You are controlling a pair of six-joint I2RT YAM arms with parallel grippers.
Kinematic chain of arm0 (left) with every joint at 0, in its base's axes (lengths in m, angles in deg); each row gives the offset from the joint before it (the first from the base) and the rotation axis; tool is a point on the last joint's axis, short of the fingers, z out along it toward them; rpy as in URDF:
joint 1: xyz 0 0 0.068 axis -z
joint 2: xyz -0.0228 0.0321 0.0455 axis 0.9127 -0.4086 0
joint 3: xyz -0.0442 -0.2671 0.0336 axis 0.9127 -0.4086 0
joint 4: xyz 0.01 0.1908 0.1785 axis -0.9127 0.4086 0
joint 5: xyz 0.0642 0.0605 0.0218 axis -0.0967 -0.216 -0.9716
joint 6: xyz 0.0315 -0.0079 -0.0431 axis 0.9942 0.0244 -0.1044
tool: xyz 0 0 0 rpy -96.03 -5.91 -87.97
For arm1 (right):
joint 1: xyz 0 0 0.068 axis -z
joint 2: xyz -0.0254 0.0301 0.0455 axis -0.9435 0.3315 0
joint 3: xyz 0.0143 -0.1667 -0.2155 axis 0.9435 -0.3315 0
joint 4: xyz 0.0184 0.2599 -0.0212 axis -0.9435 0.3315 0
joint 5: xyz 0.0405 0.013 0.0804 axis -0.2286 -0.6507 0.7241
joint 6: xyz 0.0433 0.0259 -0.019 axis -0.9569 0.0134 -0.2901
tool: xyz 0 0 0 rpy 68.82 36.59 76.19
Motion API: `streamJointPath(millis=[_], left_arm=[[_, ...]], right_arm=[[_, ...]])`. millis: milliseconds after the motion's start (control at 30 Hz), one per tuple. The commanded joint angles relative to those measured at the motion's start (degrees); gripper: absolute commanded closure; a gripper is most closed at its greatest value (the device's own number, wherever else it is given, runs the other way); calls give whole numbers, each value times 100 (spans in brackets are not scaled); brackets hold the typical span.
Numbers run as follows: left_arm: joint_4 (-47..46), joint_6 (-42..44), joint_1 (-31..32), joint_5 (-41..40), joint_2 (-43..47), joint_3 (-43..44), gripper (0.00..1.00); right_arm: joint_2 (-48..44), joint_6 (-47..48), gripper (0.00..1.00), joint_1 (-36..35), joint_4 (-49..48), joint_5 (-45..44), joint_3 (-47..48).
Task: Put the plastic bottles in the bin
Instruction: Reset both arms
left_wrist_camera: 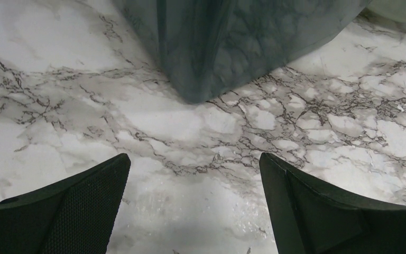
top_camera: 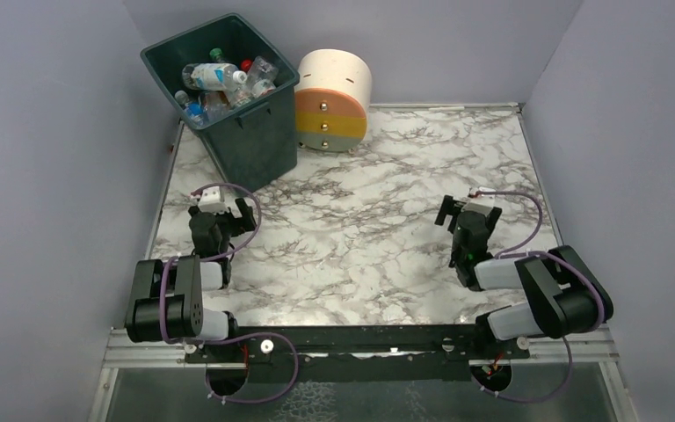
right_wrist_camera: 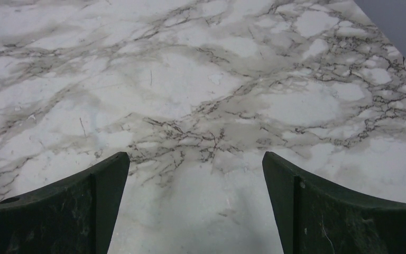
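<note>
Bottles [top_camera: 220, 83] lie heaped inside the bin [top_camera: 259, 149], piled close to its rim. I make out mostly clear ones with blue labels, plus one green cap and one red cap. The bin stands upright on the marble table [top_camera: 369, 220]. A round drawer unit [top_camera: 334, 101] sits just beside the bin on its right; I cannot tell whether the two touch. The left gripper [top_camera: 222, 211] hovers near the bin, on its near side. In the left wrist view its jaws are spread wide, with only marble between the fingers [left_wrist_camera: 79, 206], and the bin's lower corner [left_wrist_camera: 232, 47] is straight ahead, apart from the fingertips. The right gripper [top_camera: 468, 214] sits well apart from the bin, off to its right and nearer the arm bases. I note its jaws are equally wide in the right wrist view, with bare veined marble between the fingers [right_wrist_camera: 338, 211].
</note>
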Motion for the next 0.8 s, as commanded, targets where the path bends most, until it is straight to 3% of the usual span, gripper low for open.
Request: streamJointPath(millis=[0,133,233,333,400,533,667,767], left_arm=[[-1201,272,-22,285,-427,208,1],[-1502,300,-169,554,-778,351,1],[-1560,371,-193,601,-821,352,1],[-2613,401,-215,838,-1227,105,1],[-2386,465,-196,890,-1142,142,1],[-3204,477,-209,935,-1190,-259,1],[-4966,550,-199,1141,-1720,-827,1],[-4962,587,-186,1103,-1713,-877,1]], right_arm=[[424,463,1,42,-945,-300,422],[992,844,1,155,-2071,-12,295],[1069,829,0,157,-1131,370,729],[1255,1140,1,157,-1492,717,736],[1146,1140,1,154,-1523,878,596],[1009,1240,1,152,-2331,1261,71],[1084,1393,0,157,-3341,1790,-443],[1204,1416,0,162,-3494,1955,-483]])
